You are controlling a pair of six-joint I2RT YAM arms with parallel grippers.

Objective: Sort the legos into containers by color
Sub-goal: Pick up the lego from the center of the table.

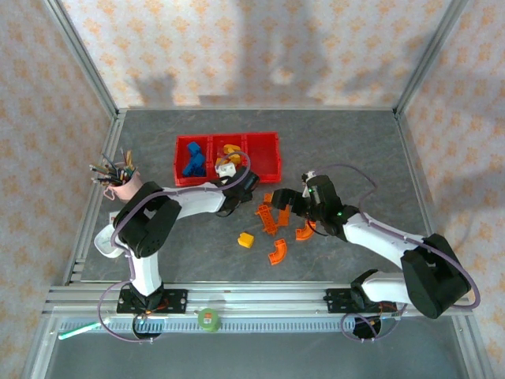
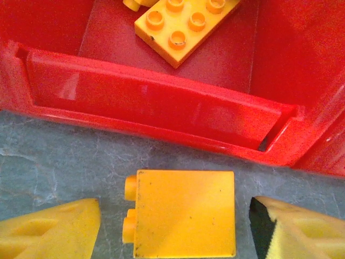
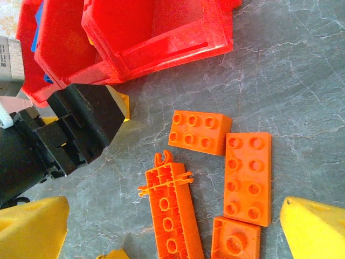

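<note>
The red tray (image 1: 264, 164) has blue legos (image 1: 193, 158) in its left bin and yellow ones (image 1: 229, 150) in the middle bin. My left gripper (image 1: 239, 188) is at the tray's front wall (image 2: 156, 105). It stands open (image 2: 175, 229) around a yellow brick (image 2: 183, 213) that lies on its side on the table, a small gap at each finger. A flat yellow brick (image 2: 186, 24) lies in the bin beyond. My right gripper (image 1: 290, 202) hovers open (image 3: 172, 240) over orange legos: a long piece (image 3: 175, 213), a 2x4 plate (image 3: 248, 178) and a 2x3 brick (image 3: 199, 132).
A pink cup of pens (image 1: 118, 178) stands left of the tray. A yellow brick (image 1: 246, 239) and an orange arch (image 1: 278, 251) lie nearer the front edge. The left arm's black wrist (image 3: 70, 135) sits close to the orange pile.
</note>
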